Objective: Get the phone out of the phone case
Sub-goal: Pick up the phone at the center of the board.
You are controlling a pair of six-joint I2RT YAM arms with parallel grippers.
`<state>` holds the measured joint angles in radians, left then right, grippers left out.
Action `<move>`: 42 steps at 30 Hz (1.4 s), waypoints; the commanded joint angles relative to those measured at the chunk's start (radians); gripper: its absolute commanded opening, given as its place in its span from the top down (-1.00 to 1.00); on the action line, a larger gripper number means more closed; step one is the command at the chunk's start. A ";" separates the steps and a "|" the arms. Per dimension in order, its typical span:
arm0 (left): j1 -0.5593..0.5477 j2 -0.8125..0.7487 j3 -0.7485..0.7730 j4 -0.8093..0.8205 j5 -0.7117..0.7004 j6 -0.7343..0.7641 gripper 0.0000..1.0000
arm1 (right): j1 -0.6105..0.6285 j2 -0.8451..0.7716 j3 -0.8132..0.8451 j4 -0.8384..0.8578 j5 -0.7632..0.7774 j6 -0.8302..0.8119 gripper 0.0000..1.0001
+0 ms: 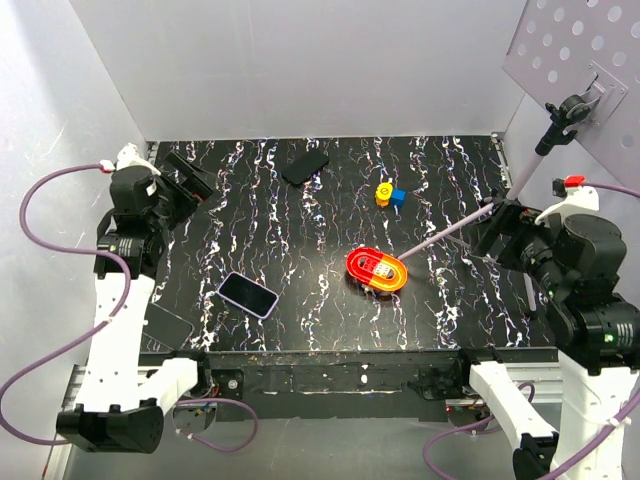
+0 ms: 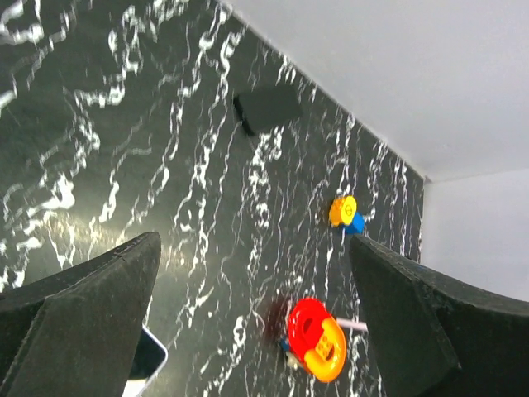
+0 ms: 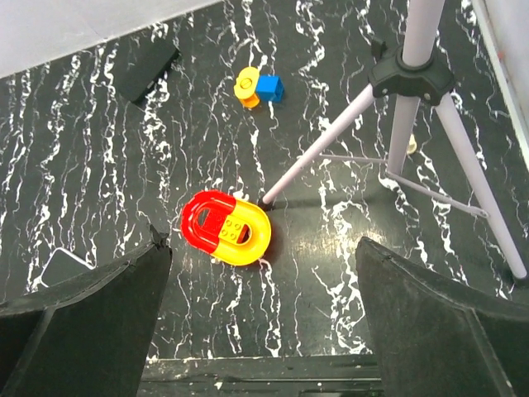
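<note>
The phone lies flat on the black marbled table at front left, dark screen up, in a pale lilac case. Its corner shows in the left wrist view and in the right wrist view. My left gripper is open and empty, raised over the table's back left, well away from the phone; its jaws stand wide in its wrist view. My right gripper is open and empty at the right side, its jaws wide.
A black flat case-like object lies at the back centre. A red-and-yellow toy ring sits mid-table, with a tripod leg ending by it. A small yellow-and-blue toy lies behind. Another dark phone lies at the left front edge.
</note>
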<state>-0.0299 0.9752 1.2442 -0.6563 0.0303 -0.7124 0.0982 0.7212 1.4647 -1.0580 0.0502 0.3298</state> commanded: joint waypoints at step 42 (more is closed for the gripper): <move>-0.140 0.563 -0.345 -0.329 0.075 -0.628 -0.99 | -0.003 0.047 -0.050 -0.051 -0.150 0.049 -1.00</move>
<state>-0.1673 1.5246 0.9192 -1.0161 0.0742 -1.3106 0.0982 0.7723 1.4204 -1.1572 -0.0788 0.3710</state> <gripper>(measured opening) 0.993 0.997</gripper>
